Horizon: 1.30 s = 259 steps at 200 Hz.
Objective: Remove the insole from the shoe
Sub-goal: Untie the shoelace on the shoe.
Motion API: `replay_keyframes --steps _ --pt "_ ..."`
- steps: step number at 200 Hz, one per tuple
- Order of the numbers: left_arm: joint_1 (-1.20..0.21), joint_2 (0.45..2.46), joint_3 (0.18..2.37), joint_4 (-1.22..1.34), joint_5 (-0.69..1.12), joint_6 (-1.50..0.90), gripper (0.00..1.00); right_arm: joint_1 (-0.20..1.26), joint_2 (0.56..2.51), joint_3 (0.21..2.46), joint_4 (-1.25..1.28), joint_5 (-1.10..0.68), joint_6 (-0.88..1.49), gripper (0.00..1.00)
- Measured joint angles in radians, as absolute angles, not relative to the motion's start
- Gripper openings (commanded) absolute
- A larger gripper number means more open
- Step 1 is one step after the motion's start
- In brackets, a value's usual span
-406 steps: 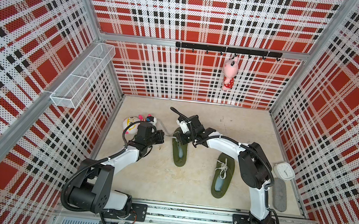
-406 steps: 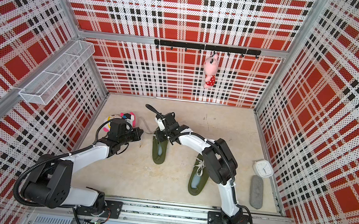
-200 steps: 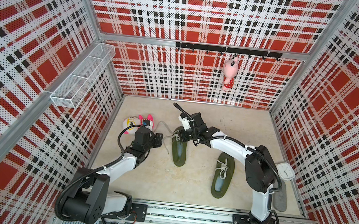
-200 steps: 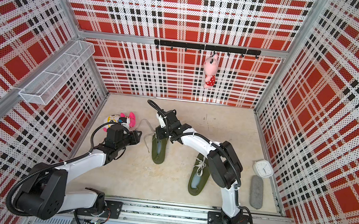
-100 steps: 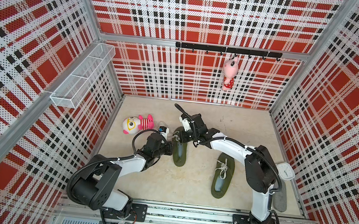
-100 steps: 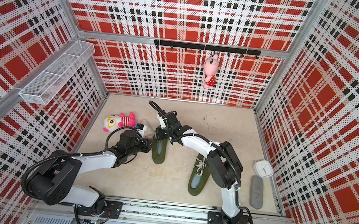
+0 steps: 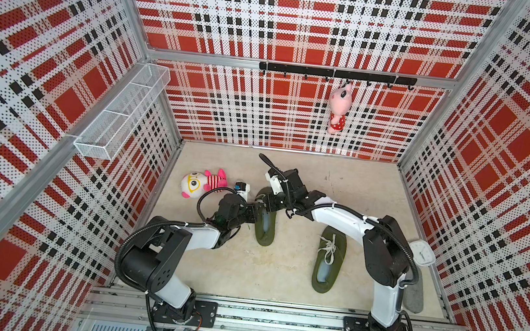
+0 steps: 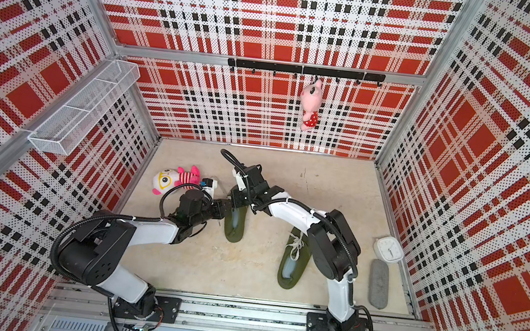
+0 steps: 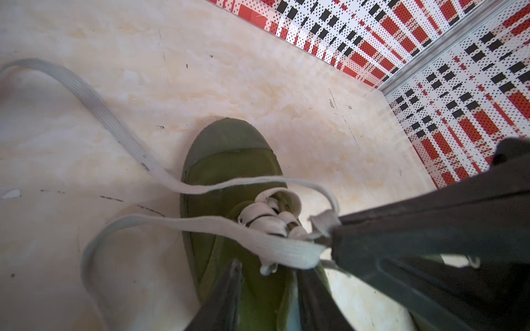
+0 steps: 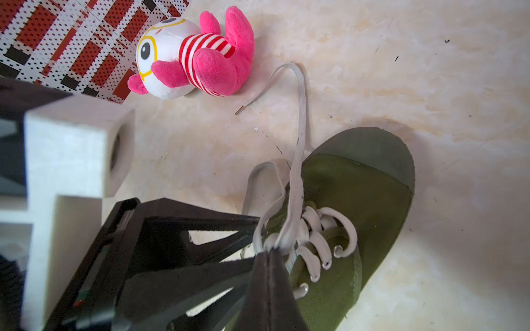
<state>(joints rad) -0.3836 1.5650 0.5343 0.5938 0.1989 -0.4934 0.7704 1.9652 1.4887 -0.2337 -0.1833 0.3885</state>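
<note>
In both top views the green shoe [image 7: 265, 237] lies left of the worktop's [image 7: 372, 192] middle, toe toward the back edge. Its pale insole [image 7: 264, 221] sits inside it, not yet drawn out. The right end effector [image 7: 273, 202] holds the laces, whether to pin the shoe or to lift them I can't tell, while the left end effector [image 7: 255, 213] comes in from the side. In the left wrist view the left one's jaws stand part-open over the shoe, near the held laces; whether a finger is inside or touches the insole is hard to tell. In the right wrist view the right one is closed tight on the white laces [image 10: 295, 186].
</note>
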Motion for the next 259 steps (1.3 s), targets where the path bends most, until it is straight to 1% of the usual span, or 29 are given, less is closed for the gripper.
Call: replay_keyframes --steps 38,59,85,114,136,199,227,239,249,259 --pt "-0.380 1.618 0.558 0.634 0.203 -0.505 0.38 0.770 1.965 1.486 -0.232 -0.184 0.394 0.00" --pt "-0.380 1.644 0.566 0.661 0.203 -0.509 0.35 0.770 1.963 1.482 -0.228 -0.184 0.397 0.00" --pt "-0.380 1.670 0.567 0.706 0.200 -0.508 0.26 0.770 1.961 1.473 -0.222 -0.184 0.402 0.00" --pt "-0.380 1.692 0.566 0.756 0.186 -0.505 0.09 0.770 1.941 1.447 -0.216 -0.178 0.403 0.00" --pt "-0.380 1.692 0.564 0.789 0.175 -0.494 0.03 0.767 1.916 1.413 -0.214 -0.159 0.403 0.00" --pt "-0.366 1.668 0.503 0.816 0.166 -0.488 0.01 0.697 1.851 1.280 -0.249 -0.024 0.403 0.00" --pt "-0.372 1.641 0.495 0.823 0.176 -0.482 0.01 0.681 1.825 1.225 -0.242 -0.030 0.381 0.34" --pt "-0.374 1.634 0.494 0.823 0.175 -0.478 0.02 0.678 1.800 1.209 -0.242 -0.041 0.367 0.46" --pt "-0.379 1.629 0.494 0.823 0.175 -0.473 0.03 0.678 1.787 1.211 -0.237 -0.057 0.355 0.54" --pt "-0.383 1.624 0.494 0.823 0.176 -0.470 0.03 0.678 1.780 1.222 -0.229 -0.075 0.337 0.60"
